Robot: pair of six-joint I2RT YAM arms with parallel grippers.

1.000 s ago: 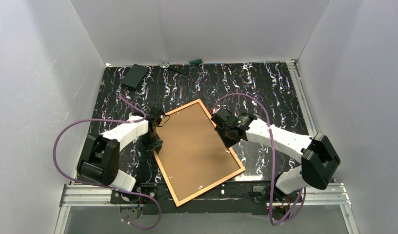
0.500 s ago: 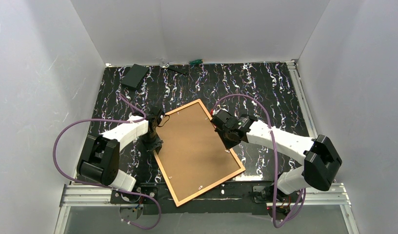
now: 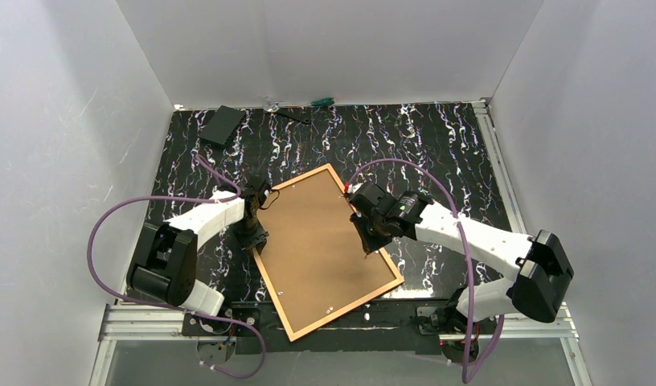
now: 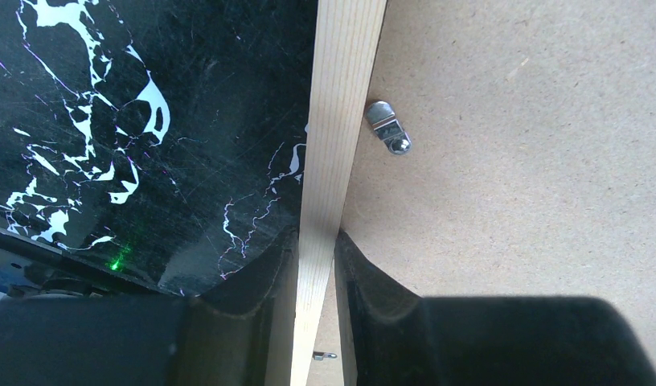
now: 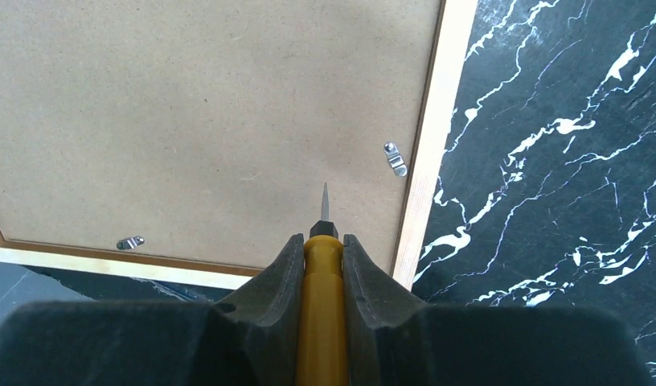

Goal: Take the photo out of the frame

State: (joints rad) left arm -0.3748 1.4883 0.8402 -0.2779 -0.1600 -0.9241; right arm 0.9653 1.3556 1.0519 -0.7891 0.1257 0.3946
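left claw (image 4: 315,239) — clamps frame (image 4: 346,80); right claw (image 5: 321,241) — screwdriver (image 5: 321,310) over photo (image 5: 188,121) back

A: bench (image 3: 421,137) colour?
B: Black, with white and purple marble veins.
A: frame (image 4: 338,121), photo (image 3: 325,241)?
B: frame is orange-brown wood, paler up close. The photo back is plain tan-brown.
A: Rest?
B: screwdriver (image 5: 321,322) handle is amber-yellow, cable (image 3: 393,160) purple, clip (image 5: 395,159) silver.
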